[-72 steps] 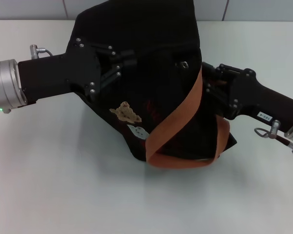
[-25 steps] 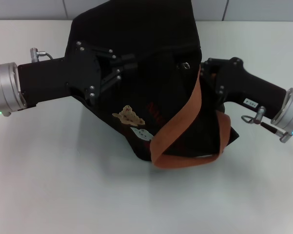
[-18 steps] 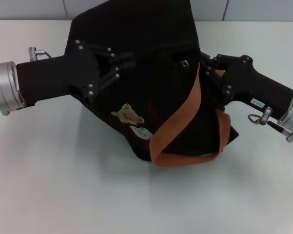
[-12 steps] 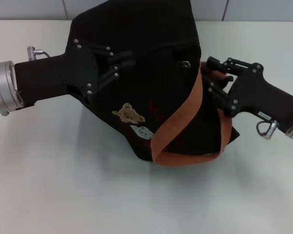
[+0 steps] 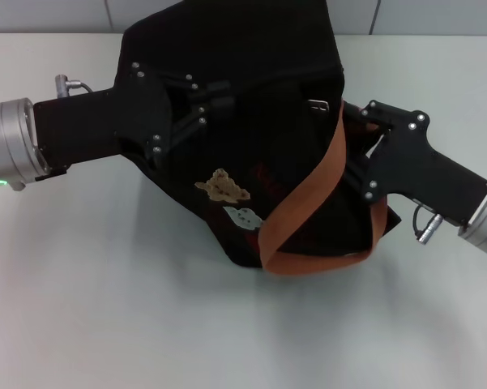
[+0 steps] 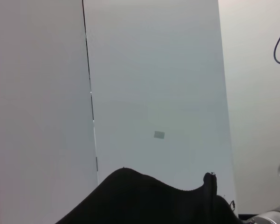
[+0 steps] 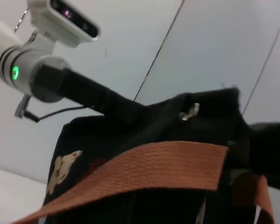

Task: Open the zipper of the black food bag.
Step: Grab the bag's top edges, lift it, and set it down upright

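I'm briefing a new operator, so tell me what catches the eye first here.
The black food bag stands mid-table, a bright orange strap looping down its front. The left gripper presses into its upper left side, and the right gripper reaches in from the right, beside the silvery pull tab of the zipper.

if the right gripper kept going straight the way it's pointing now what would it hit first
Most likely the orange strap and the black food bag right behind it. The right gripper already points into the bag's side near the silvery pull tab; depth there is unclear.
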{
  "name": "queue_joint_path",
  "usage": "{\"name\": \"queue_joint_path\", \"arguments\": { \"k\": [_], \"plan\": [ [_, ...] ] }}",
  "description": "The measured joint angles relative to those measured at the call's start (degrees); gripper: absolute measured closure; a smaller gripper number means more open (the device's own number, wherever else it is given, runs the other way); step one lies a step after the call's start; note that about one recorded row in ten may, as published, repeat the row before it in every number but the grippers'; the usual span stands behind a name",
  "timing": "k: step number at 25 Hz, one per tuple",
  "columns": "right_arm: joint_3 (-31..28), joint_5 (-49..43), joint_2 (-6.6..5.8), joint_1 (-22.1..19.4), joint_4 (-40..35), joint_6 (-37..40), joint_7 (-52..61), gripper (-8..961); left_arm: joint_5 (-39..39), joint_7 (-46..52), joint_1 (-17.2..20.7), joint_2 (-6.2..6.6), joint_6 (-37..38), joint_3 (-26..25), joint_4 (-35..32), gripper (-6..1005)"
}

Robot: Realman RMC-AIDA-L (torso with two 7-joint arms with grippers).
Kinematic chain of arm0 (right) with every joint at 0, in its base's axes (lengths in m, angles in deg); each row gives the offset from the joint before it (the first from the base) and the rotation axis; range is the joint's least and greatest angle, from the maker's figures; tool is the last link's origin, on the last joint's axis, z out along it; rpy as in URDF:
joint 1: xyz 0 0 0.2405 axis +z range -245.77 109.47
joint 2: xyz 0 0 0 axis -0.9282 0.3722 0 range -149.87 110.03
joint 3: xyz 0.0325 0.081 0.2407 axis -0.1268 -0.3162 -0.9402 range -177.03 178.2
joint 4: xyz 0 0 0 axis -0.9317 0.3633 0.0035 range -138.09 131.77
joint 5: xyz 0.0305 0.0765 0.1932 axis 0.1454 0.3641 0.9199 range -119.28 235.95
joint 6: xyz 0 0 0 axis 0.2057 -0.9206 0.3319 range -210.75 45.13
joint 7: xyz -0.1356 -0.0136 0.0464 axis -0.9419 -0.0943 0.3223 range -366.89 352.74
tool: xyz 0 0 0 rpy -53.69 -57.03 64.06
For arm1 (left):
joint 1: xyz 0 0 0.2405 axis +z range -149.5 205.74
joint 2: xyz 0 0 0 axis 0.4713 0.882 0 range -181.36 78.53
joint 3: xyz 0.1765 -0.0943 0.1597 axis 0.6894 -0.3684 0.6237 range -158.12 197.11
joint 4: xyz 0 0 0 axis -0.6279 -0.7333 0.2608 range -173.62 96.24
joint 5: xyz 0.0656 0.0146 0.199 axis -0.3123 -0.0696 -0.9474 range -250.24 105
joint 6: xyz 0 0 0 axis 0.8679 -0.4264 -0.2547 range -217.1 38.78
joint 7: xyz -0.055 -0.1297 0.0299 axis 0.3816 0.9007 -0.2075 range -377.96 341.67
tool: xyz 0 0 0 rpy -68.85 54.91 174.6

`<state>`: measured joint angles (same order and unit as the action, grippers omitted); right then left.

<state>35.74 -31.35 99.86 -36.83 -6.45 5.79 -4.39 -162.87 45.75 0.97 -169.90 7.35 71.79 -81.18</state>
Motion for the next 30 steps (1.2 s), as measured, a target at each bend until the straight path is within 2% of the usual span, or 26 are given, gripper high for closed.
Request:
{"name": "queue_joint_path", "arguments": {
  "k": [4, 23, 27, 30],
  "plan": [
    [0.0, 0.7, 0.08, 0.8, 1.6, -0.5, -5.7, 548, 0.0, 0.0, -0.2, -0.02, 0.0, 0.0, 0.5, 908],
    [0.7, 0.3, 0.1, 6.2, 3.1, -5.5, -12.4, 546, 0.9, -0.1, -2.1, 0.09, -0.5, 0.0, 1.5, 908],
    [-0.4, 0.6, 0.1, 7.3, 3.8, -5.3, -12.6, 547, 0.9, -0.3, -2.3, 0.05, -1.0, 0.0, 1.6, 908],
    [-4.4, 1.0, 0.11, 7.9, 5.2, -4.8, -12.6, 547, 0.9, -0.3, -2.4, 0.02, -1.1, 0.0, 1.6, 908]
  ]
}}
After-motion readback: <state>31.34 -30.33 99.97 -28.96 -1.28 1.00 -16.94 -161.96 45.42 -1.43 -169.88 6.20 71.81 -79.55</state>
